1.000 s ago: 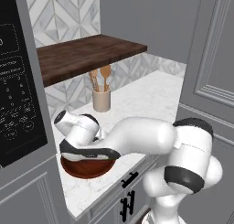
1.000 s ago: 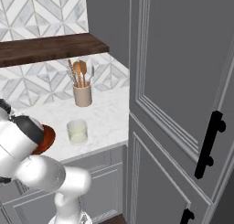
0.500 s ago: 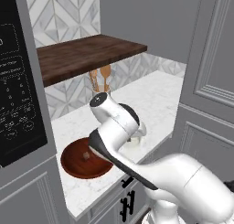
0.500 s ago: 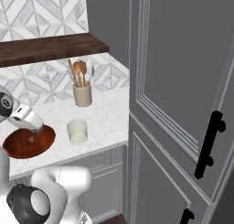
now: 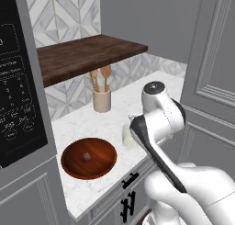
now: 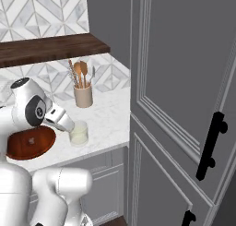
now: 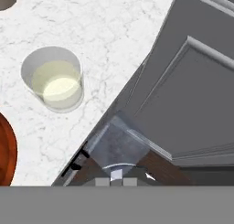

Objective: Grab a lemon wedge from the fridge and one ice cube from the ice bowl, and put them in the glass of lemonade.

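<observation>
**mika:** So where's the ice cube (image 7: 118, 145)? All I can make out in the hand view is a pale see-through block low down.

**jo:** I think that block is it. The tool (image 7: 116, 181) is closed almost all the way and looks pinched on the cube. The glass of lemonade (image 7: 55, 79) stands on the tabletop (image 7: 114, 31), and the tool isn't over it. From the hand camera the glass is off to one side, and the cube hangs past the tabletop's front edge, over the cabinet fronts (image 7: 192, 95).

**mika:** So letting go here would be bad?

**jo:** I'd say so. If it opens here, the cube probably goes down the cabinet fronts or bounces off the edge. It's slick and tiny too, so it could squirt out of that narrow pinch during the swing over. And if the tool comes in low, it might clip the rim and tip the glass or slop the lemonade.

**mika:** What about the ice bowl (image 5: 101, 169)?

**jo:** It's just beside the glass with another cube (image 5: 85, 157) in it. The utensil holder (image 5: 102, 100) is behind the glass by the wall. I can't tell if there's a lemon wedge in the drink.

**mika:** Any labels?

**jo:** Only pale button markings on the black oven panel (image 5: 13, 109), past the bowl from the glass, and they're too blurry to read. I can't see any brand on the glass or bowl.
</observation>
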Tool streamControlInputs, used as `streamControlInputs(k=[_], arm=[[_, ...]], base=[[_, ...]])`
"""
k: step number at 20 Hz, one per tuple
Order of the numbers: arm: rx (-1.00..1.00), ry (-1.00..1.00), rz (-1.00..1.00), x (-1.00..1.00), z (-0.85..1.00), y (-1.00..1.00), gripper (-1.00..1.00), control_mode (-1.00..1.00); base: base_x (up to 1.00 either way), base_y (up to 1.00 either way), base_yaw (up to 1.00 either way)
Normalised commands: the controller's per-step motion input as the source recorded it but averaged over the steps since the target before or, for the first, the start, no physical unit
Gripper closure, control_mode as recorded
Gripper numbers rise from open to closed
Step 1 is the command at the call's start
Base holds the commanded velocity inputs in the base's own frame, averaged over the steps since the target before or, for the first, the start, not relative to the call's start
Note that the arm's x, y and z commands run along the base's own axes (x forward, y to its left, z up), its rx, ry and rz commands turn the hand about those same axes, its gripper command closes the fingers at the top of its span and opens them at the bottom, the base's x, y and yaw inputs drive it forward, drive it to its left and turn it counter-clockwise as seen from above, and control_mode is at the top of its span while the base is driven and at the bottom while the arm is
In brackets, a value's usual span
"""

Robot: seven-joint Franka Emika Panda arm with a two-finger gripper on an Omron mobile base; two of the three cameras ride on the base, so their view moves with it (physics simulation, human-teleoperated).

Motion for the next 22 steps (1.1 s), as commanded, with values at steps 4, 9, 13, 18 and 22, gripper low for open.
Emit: streamControlInputs(k=[4,9,13,18,22], arm=[[0.02,0.18,0.00,1.00,-0.04,-0.21,1.00,-1.00],[-0.09,0.13,-0.01,0.88,-0.43,0.41,1.00,-1.00],[-0.13,0.12,0.00,0.73,-0.52,0.49,1.00,-1.00],[-0.05,0.16,-0.03,0.61,-0.33,0.05,1.00,-1.00],[-0.06,0.15,0.00,0.36,-0.46,0.02,1.00,-1.00]], base=[[0.00,0.00,0.00],[0.00,0.00,0.00],[0.00,0.00,0.00],[0.00,0.00,0.00],[0.00,0.00,0.00]])
